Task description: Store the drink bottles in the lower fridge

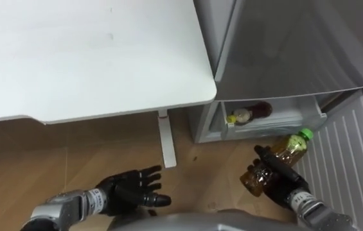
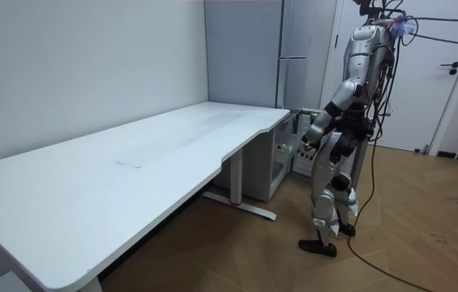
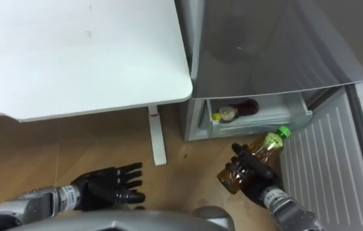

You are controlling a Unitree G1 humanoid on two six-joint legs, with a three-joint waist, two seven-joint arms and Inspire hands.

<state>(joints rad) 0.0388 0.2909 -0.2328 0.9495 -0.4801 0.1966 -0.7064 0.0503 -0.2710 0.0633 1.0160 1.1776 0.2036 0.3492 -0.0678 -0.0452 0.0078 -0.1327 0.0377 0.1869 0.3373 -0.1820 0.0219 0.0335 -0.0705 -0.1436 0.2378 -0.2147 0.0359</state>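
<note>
My right hand [image 1: 276, 178] [image 3: 253, 176] is shut on a brown drink bottle [image 1: 277, 162] [image 3: 250, 160] with a green cap, held tilted above the floor in front of the open lower fridge [image 1: 268, 119] [image 3: 252, 110]. Inside the lower compartment lies a dark red bottle [image 1: 252, 113] [image 3: 238, 110] with a yellow cap, on its side. My left hand [image 1: 133, 189] [image 3: 107, 185] hangs open and empty over the wooden floor, below the table edge. In the room view I stand upright in front of the open lower fridge [image 2: 297, 77].
A large white table [image 1: 91, 58] [image 2: 115, 178] fills the left, its white leg [image 1: 166, 138] standing near the fridge corner. The open lower fridge door [image 1: 351, 167] with its ribbed inner face stands at my right. The upper fridge door [image 1: 297, 45] is closed.
</note>
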